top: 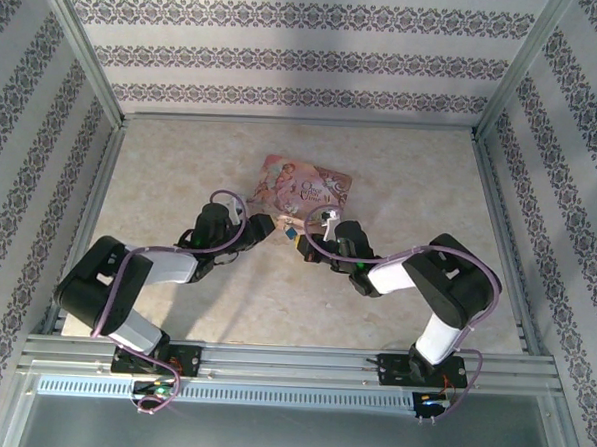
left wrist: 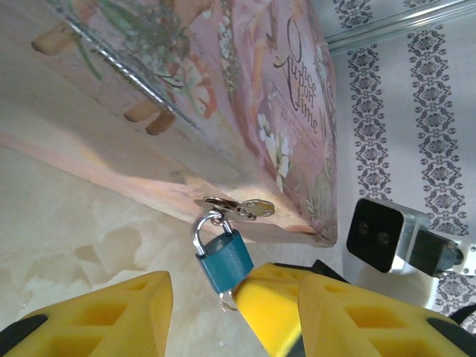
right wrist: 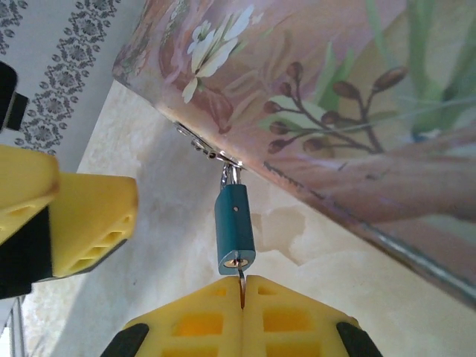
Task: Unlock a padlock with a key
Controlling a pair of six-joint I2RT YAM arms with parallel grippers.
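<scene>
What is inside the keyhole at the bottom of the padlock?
The key enters the padlock from below, pinched by the shut right gripper. Its tip is hidden inside; its head between the fingers.

text: "Once Upon a Time" | style: ornate script | on: cover of pink box (left wrist: pixel 223 89)

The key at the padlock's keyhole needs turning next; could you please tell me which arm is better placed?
Right. The right gripper is shut on the key, whose tip sits at the keyhole of the teal padlock. The left gripper is open, holding nothing.
</scene>
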